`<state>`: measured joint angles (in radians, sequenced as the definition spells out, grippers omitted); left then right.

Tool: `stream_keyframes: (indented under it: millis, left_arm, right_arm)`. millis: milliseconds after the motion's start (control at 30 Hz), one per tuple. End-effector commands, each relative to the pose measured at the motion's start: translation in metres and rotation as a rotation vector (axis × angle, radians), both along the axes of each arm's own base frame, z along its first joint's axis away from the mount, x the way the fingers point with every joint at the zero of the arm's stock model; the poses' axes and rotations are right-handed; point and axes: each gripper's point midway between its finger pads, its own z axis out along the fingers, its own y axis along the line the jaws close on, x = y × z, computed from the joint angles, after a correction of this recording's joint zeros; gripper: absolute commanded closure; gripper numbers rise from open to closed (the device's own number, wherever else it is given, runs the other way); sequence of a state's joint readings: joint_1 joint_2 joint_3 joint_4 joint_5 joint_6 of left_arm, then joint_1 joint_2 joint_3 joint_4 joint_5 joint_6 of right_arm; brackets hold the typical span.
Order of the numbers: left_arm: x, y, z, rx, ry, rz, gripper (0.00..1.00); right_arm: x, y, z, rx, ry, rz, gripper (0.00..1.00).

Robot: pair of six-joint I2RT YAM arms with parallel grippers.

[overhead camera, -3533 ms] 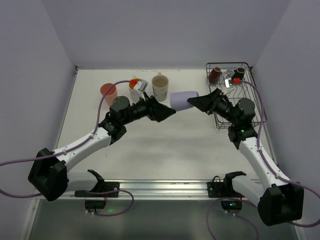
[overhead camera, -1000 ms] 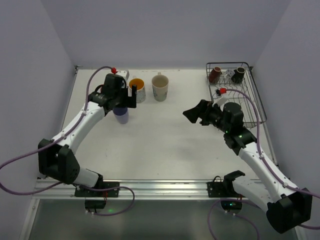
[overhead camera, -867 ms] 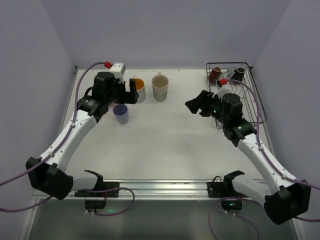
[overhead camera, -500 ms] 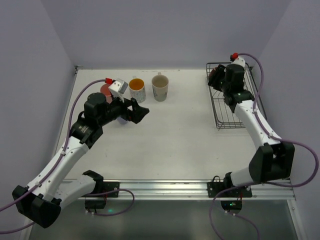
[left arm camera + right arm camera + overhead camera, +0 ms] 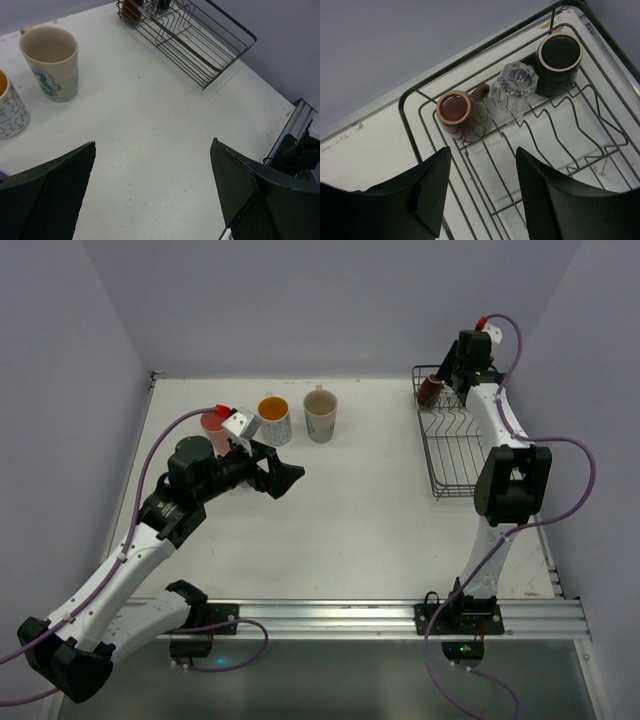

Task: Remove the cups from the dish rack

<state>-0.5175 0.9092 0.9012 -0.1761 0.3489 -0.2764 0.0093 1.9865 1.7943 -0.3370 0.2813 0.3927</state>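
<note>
Three cups sit at the far end of the dish rack (image 5: 450, 455). They are a tilted brown mug (image 5: 460, 112) with a reddish inside, a clear glass (image 5: 514, 90) just beside it, and a dark mug (image 5: 559, 55) with a pale rim on the glass's other side. The right claw (image 5: 483, 155) hangs above them with its jaws about half open and nothing between them. It touches none of the three.

Three more cups stand upright in a row at the far left of the desk (image 5: 380, 530), well apart from the rack. They are a salmon-red tumbler (image 5: 214, 428), a white dotted mug (image 5: 273, 418) with an orange inside, and a cream mug (image 5: 320, 415).

The left claw (image 5: 153, 150) hovers over bare desk just in front of that row. It is wide open and empty, and it points across toward the rack.
</note>
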Motion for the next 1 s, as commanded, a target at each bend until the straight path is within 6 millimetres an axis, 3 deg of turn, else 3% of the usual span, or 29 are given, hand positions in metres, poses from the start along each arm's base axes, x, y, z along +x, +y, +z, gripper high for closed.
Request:
stream_keyframes:
  millis: [0, 133, 200, 300, 367, 400, 433, 533, 667, 967]
  left_arm:
    - [-0.001, -0.002, 0.007, -0.012, -0.038, -0.009, 0.0]
    - [0.0, -0.003, 0.004, -0.006, -0.031, -0.01, 0.0]
    - [0.0, -0.003, 0.003, -0.007, -0.03, -0.011, 0.0]
    - [0.0, -0.004, 0.002, -0.007, -0.027, -0.016, 0.0]
    - [0.001, -0.004, 0.002, -0.006, -0.025, -0.016, 0.0]
    - [0.001, -0.004, 0.001, -0.007, -0.024, -0.015, 0.0]
    - [0.001, -0.004, 0.001, -0.007, -0.024, -0.015, 0.0]
    - [0.002, -0.005, -0.001, -0.003, -0.02, -0.017, 0.0]
    - [0.003, -0.007, -0.003, 0.0, -0.013, -0.023, 0.0]
    - [0.006, -0.008, -0.007, 0.006, -0.007, -0.024, 0.0]
  right_arm:
    - [0.011, -0.033, 0.005, -0.032, 0.019, -0.084, 0.41]
    - [0.022, -0.048, -0.01, -0.009, 0.045, -0.132, 0.35]
    - [0.026, -0.057, -0.016, 0.019, 0.046, -0.154, 0.26]
    - [0.034, -0.059, -0.017, 0.064, 0.036, -0.149, 0.21]
    - [0.039, -0.063, -0.031, 0.076, 0.057, -0.156, 0.18]
    - [0.043, -0.064, -0.026, 0.083, 0.047, -0.155, 0.17]
    - [0.046, -0.064, -0.039, 0.095, 0.069, -0.154, 0.15]
    - [0.053, -0.061, -0.042, 0.122, 0.062, -0.139, 0.12]
    - [0.062, -0.057, -0.059, 0.16, 0.073, -0.125, 0.11]
    - [0.074, -0.061, -0.073, 0.177, 0.068, -0.126, 0.14]
